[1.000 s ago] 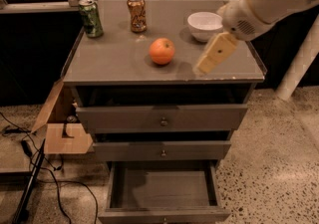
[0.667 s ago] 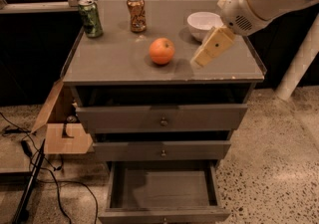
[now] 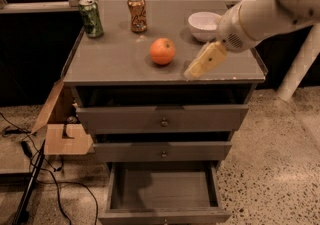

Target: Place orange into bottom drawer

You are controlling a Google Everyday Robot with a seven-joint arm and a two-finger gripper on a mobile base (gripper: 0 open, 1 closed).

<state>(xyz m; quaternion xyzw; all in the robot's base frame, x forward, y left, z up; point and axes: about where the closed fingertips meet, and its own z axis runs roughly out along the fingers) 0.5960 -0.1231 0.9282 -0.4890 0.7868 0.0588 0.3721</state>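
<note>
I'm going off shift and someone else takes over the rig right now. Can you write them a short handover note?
Gripper: above the front right of the cabinet top, beside the orange, not touching it.
Orange: sits on the cabinet top, ungrasped.
Bottom drawer: pulled out, nothing in it.
Done: drawer already open.
Left: grasp the orange, lower it into the drawer.

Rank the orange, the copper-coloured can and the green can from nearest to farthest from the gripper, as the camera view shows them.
The gripper hovers over the front part of the cabinet top.
1. Orange: middle of the top, just beside the gripper.
2. Copper-coloured can: at the back, near the centre.
3. Green can: at the far back corner.
</note>
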